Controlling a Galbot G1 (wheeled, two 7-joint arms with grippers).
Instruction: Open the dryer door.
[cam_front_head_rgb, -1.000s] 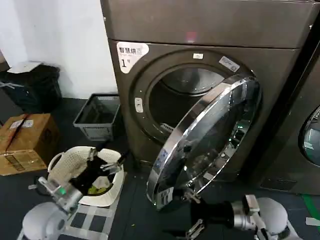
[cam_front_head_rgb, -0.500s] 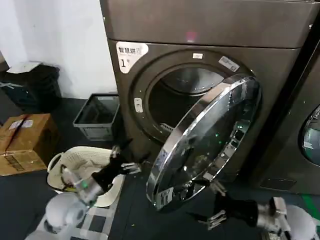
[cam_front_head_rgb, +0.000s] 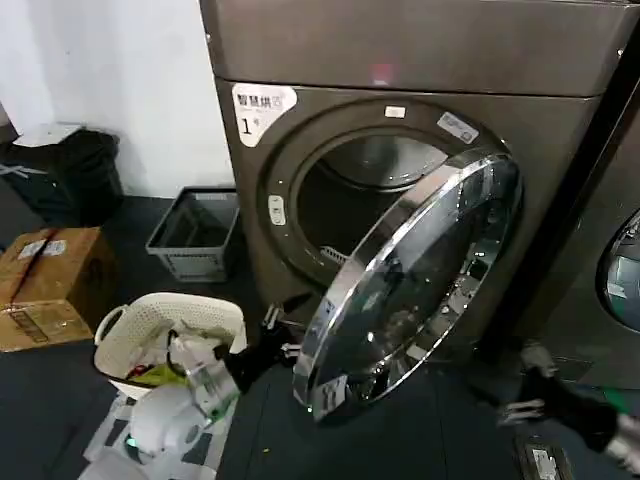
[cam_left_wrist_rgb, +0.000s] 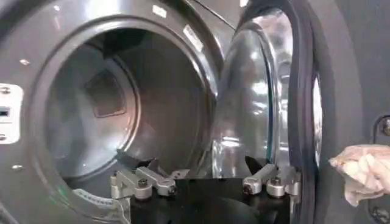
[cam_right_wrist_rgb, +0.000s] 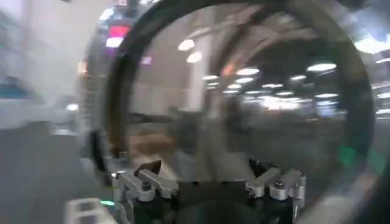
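Door (cam_front_head_rgb: 420, 275) is half open; our left gripper (cam_front_head_rgb: 283, 335), spread, sits at its rim. Next: push wider. Right gripper (cam_front_head_rgb: 528, 385), spread, moves away to the right.

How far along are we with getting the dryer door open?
Done: the dryer door is unlatched and swung partway out, and the drum opening of the dryer is exposed. In hand: the left gripper is open, low at the door's free edge beside the opening, and looks placed to push it wider. The right gripper is open, low and off to the door's hinge side. Left: possibly swinging the door fully open.
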